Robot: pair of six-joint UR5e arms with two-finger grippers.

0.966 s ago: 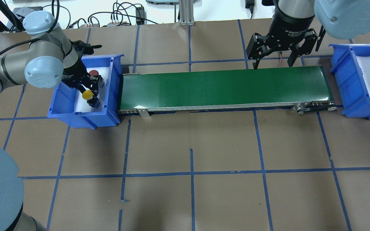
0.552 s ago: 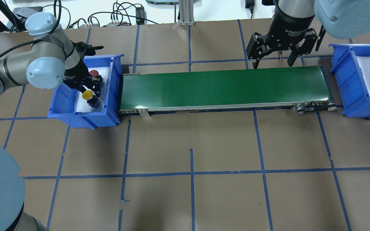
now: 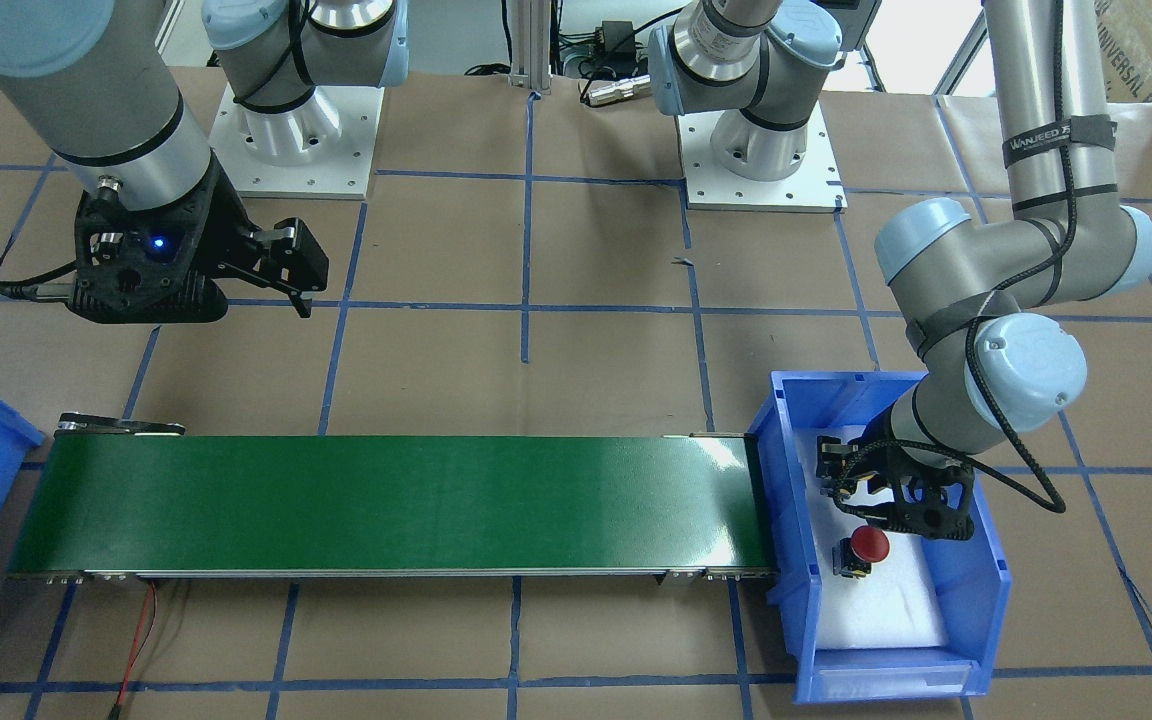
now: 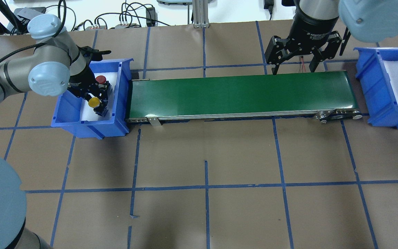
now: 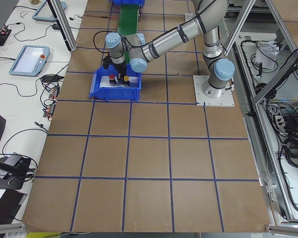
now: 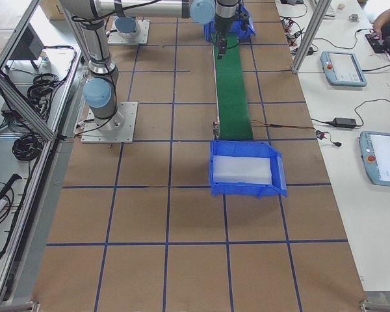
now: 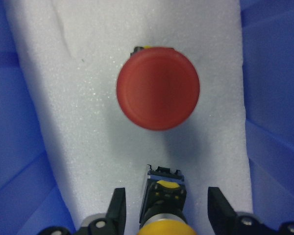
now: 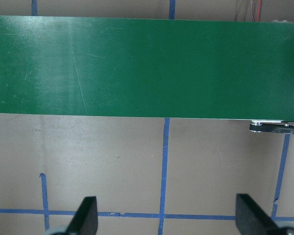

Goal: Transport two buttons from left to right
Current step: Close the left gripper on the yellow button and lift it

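The yellow button and the red button stand on white foam in the left blue bin. My left gripper is down in that bin and open. Its fingers straddle the yellow button, with a gap on each side in the left wrist view. The red button stands free just beyond the fingertips; the front-facing view shows it apart from the gripper. My right gripper hangs open and empty by the far edge of the green belt, near its right end.
An empty blue bin with white foam sits past the belt's right end. Cables lie along the table's far edge. Blue tape lines grid the brown table. In the exterior left view, tablets and wires rest on a side bench.
My left arm has shifted slightly to the right over the bin, its gripper staying around the yellow button. The buttons and the right arm have not moved.
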